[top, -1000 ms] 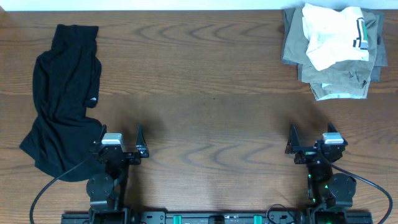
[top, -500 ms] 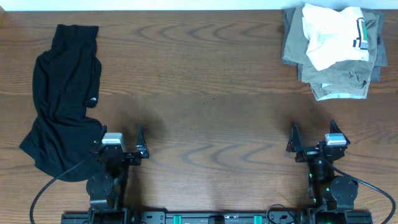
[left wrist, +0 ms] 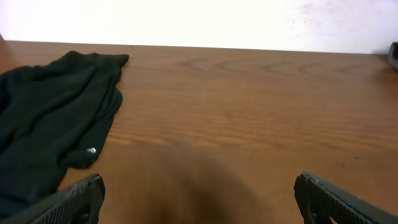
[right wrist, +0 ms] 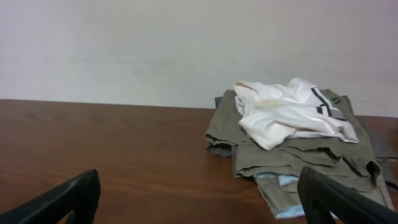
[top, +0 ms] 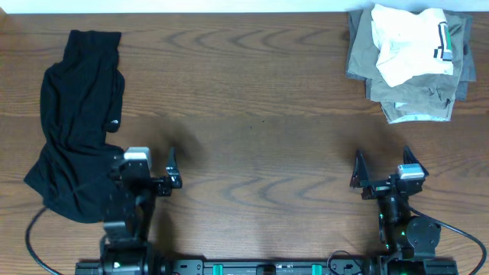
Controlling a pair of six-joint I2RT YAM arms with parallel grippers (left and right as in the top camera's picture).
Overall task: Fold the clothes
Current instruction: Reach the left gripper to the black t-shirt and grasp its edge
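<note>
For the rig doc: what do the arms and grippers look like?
Both arms black, round joints. Left gripper and right gripper: black pointed fingers, silver-grey wrist block. A black cable loops off each base. Green lights on the right arm.

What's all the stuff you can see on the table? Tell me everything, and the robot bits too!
black garment: one, black with a tiny pale logo, crumpled along the table's left side.
white garment: one, white with dark striped trim, on top of the stack in the far right corner.
olive-grey garments: folded stack, number unclear, olive-grey, under the white garment.
table: one, brown wood, under everything.
left arm: one, black, at the near edge by the black garment's near end, jaws open.
right arm: one, black, at the near edge on the right, jaws open.
</note>
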